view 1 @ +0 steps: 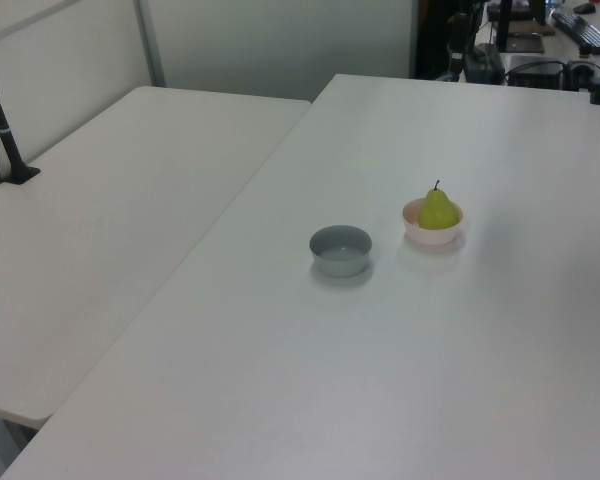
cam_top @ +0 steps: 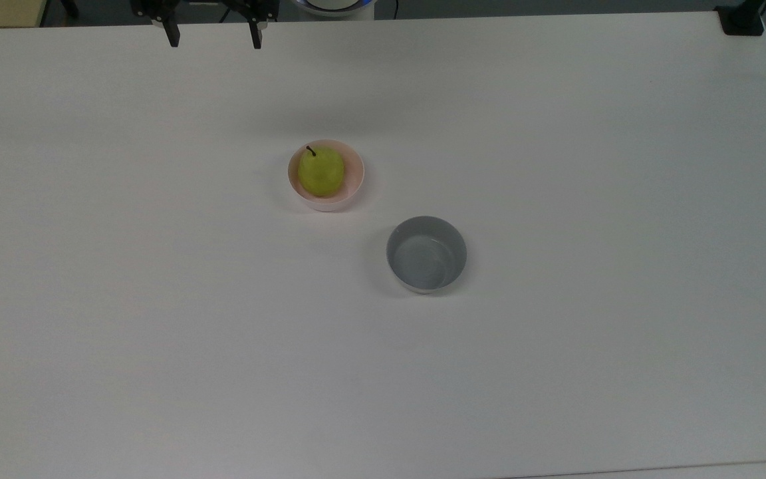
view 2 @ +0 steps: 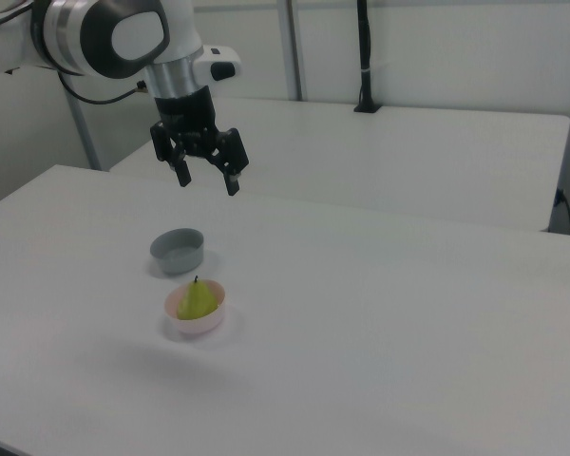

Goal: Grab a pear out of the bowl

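A yellow-green pear (cam_top: pixel 320 171) (view 1: pixel 438 210) (view 2: pixel 199 300) with a short dark stem stands upright in a pale pink bowl (cam_top: pixel 355 179) (view 1: pixel 417 231) (view 2: pixel 212 321) near the table's middle. My gripper (cam_top: pixel 213 38) (view 2: pixel 209 180) hangs high in the air, open, with nothing between its black fingers. In the top view it sits at the upper edge, well above and left of the pink bowl. In the right view it hovers above the grey bowl, far from the pear.
An empty grey bowl (cam_top: pixel 426 253) (view 1: pixel 340 250) (view 2: pixel 178 250) stands close to the pink one. A second white table (view 1: pixel 110 220) adjoins this one. A black post base (cam_top: pixel 742 18) sits at the top view's upper right corner.
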Tool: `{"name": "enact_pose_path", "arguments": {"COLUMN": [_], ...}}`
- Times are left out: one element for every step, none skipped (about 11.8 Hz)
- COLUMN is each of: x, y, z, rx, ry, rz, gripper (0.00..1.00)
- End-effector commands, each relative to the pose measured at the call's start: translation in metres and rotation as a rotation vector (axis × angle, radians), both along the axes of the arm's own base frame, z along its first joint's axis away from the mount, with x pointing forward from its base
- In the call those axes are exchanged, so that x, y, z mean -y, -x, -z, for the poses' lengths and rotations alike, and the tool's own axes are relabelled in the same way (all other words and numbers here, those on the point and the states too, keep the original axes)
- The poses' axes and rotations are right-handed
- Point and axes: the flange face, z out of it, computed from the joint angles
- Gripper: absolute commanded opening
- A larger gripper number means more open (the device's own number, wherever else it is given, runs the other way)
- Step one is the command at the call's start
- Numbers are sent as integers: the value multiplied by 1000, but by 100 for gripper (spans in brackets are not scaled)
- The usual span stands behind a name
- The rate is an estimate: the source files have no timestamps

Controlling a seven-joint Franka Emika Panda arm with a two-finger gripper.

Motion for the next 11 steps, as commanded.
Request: {"name": "enact_pose_path", "arguments": {"x": [-3, -3, -2, -2, -2, -2, -2, -1, -1, -2, -2], "y": [2, 2, 2, 2, 2, 3, 4, 3, 1, 1, 3], "z": [-1, -1, -1, -1, -1, -1, -1, 0, 3, 4, 7], "rx": [-6, -4, -4, -4, -4, -6, -11, -12, -16, -19, -32], "ry": [-19, -19, -19, -19, -19, -19, -18, -10, -6, -2, 0], "rz": [-20, -18, -20, -20, -20, -23, -28, -34, -63, -114, -184], "gripper": [100, 100, 100, 100, 100, 100, 100, 100, 100, 100, 100]}}
